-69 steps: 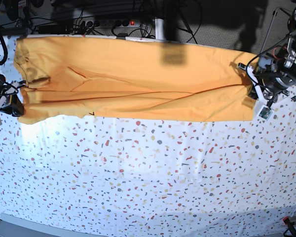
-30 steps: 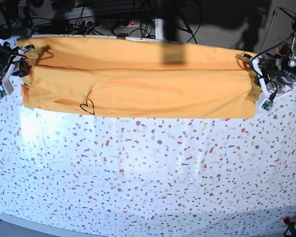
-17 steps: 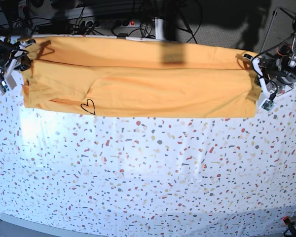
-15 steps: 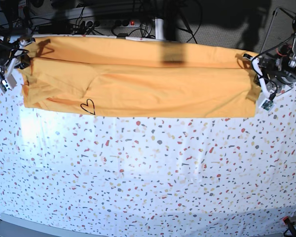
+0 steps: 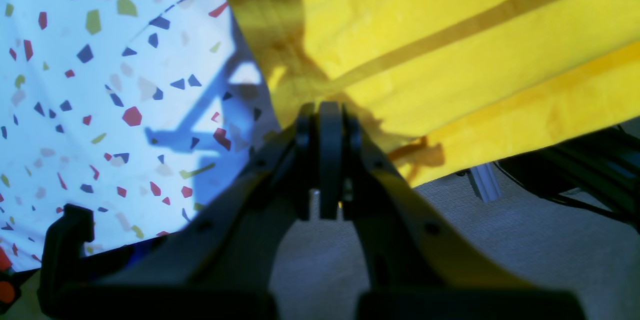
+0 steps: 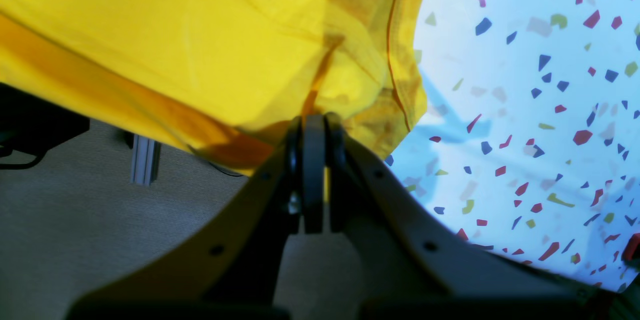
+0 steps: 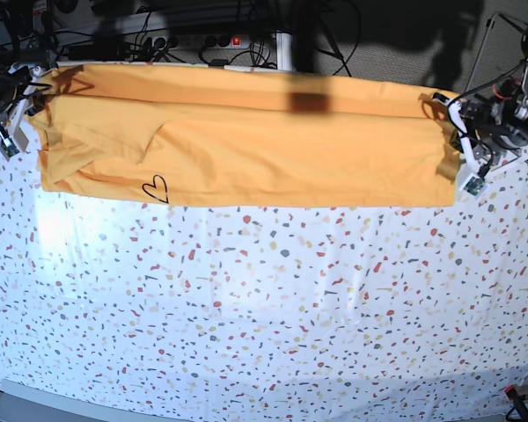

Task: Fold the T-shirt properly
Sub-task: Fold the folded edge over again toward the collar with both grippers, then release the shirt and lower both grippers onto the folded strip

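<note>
T-shirt (image 7: 246, 149) lay stretched along the table's (image 7: 264, 308) far edge, both jaws clamped on its ends; next, release cleanly.

- The left gripper (image 5: 324, 109) sits at the far right of the base view, fingers (image 5: 331, 129) pressed together.
- The right gripper (image 6: 312, 122) sits at the far left, fingers (image 6: 314, 144) likewise clamped.

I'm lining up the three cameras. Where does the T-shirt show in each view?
Base: T-shirt stretched across the far table edge, from side to side.
Left wrist: upper right, ahead of the shut left gripper.
Right wrist: upper left, above the shut right gripper.
Shared landmark: speckled tablecloth.
</note>
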